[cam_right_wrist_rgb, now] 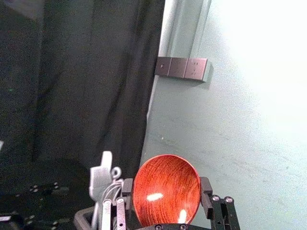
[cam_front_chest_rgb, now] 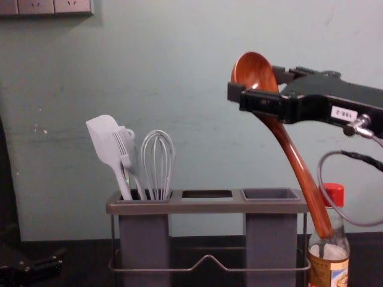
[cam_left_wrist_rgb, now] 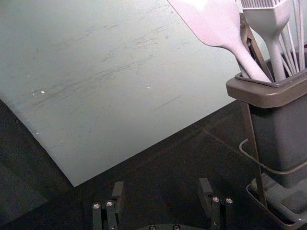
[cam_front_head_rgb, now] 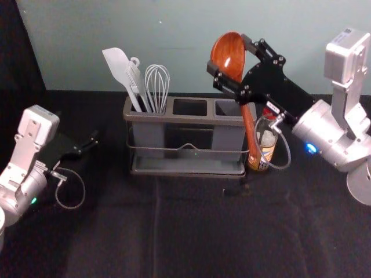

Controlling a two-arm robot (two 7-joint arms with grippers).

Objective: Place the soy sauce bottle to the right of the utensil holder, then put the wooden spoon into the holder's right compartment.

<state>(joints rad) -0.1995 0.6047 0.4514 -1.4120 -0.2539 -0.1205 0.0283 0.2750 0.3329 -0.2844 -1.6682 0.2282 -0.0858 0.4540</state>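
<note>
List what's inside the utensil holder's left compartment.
A spatula, brush, whisk and ring-topped utensil rise from the left compartment; its walls hide their lower ends and anything deeper.

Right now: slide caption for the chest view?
Right pincer grips wooden spoon by its bowl, handle slanting down toward soy sauce bottle.

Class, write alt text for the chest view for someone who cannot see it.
Right gripper holding a wooden spoon by its bowl above the right end of a utensil holder, handle slanting down toward a soy sauce bottle right of the holder. A spatula and whisk stand in the left compartment; left gripper at lower left.
</note>
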